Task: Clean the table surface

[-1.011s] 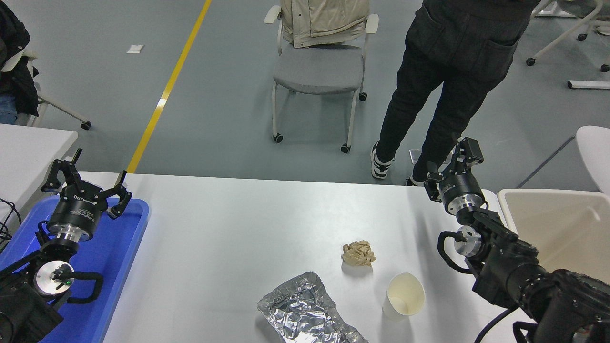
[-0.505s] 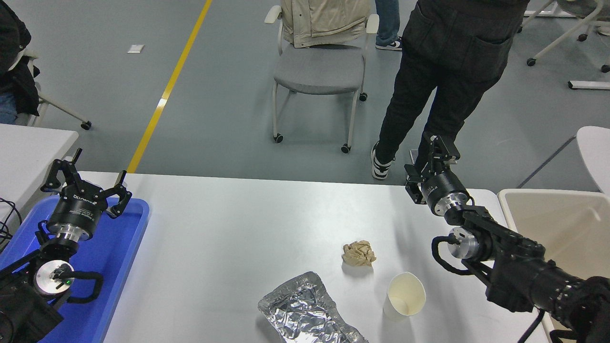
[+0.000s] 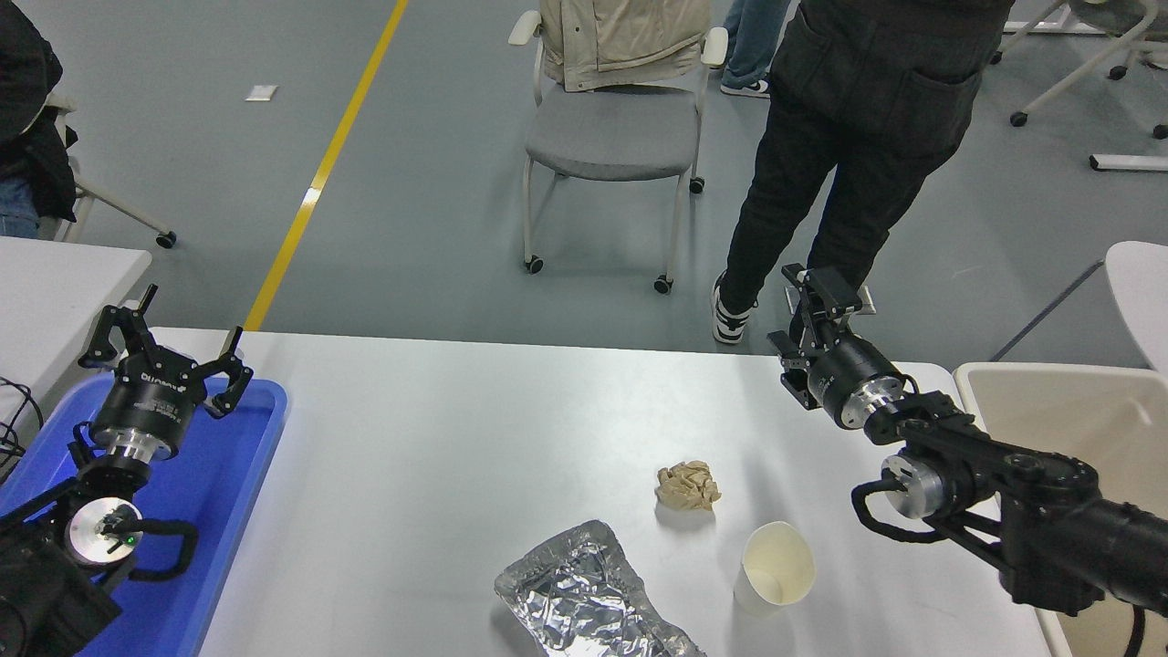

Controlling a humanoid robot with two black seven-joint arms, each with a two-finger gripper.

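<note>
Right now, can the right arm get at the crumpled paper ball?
Probably yes. The right pincer hangs over the table's far edge; bare tabletop lies between it and the paper ball.

Matte white counter [image 3: 438, 438], smooth, with a soft sheen toward the far edge. Crumpled foil [image 3: 584, 593], bright and mirror-shiny, creased all over. Balled-up tan paper [image 3: 686, 484], dull and rough with wrinkles. Paper cup [image 3: 774, 568], off-white, smooth, matte inside. Glossy blue plastic tray [image 3: 237, 474], smooth-walled. Left hand [image 3: 164, 351] and right hand [image 3: 819, 306] in matte black, hard-surfaced, with brushed silvery metal rings at the wrists. Grey woven cloth on the chair seat [image 3: 607, 141], pale smooth frame.
</note>
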